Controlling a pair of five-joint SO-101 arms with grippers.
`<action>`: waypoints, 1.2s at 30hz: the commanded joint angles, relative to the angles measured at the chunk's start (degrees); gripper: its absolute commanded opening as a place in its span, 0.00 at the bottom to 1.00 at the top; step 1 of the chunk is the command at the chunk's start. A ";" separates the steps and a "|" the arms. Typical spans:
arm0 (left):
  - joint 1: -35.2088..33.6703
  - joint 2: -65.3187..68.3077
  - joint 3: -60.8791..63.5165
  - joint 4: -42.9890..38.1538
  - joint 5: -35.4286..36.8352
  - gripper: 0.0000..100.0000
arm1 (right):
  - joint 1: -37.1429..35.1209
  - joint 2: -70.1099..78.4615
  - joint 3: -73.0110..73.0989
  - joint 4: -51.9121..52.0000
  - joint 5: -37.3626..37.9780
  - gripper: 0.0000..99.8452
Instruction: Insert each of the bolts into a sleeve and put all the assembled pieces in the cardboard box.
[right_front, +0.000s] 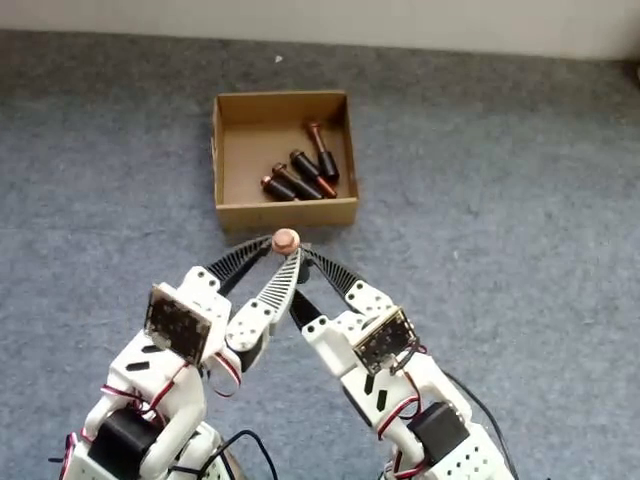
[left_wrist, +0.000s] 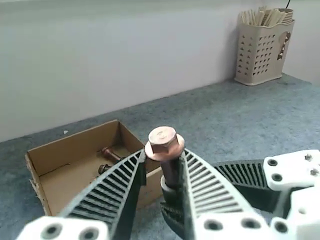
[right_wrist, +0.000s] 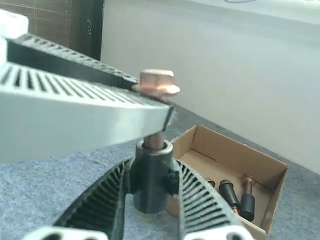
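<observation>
Left hand (left_wrist: 162, 156) is opening around the bolt (left_wrist: 164, 141) and right hand (right_wrist: 151, 174) is closed on the sleeve (right_wrist: 150, 187), bolt only partly inserted, just before the cardboard box (right_front: 285, 213), where four assembled pieces (right_front: 303, 176) already lie.

A copper bolt (left_wrist: 163, 141) stands upright, shank entering a black sleeve (right_wrist: 151, 175), just outside the cardboard box (right_front: 285, 212); 4 assembled pieces (right_front: 300, 175) lie inside it.

Soft, even overhead light leaves faint shadows on the grey carpeted table (right_front: 500, 200) beneath the arms and inside the brown cardboard box (right_front: 285, 213), a dull sheen on the copper-coloured hex-headed bolt (left_wrist: 162, 140), and a bright pale wall (left_wrist: 125, 60).
</observation>
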 joint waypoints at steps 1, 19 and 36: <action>-5.14 -0.57 -3.47 1.85 -1.32 0.13 | 1.71 -1.01 6.20 -0.40 0.00 0.01; 0.04 -0.57 -3.91 19.87 -2.73 0.22 | 4.35 -1.01 6.20 -0.22 0.00 0.01; -23.25 -0.66 9.98 23.38 -17.58 0.01 | 4.53 -0.48 5.76 2.42 0.00 0.01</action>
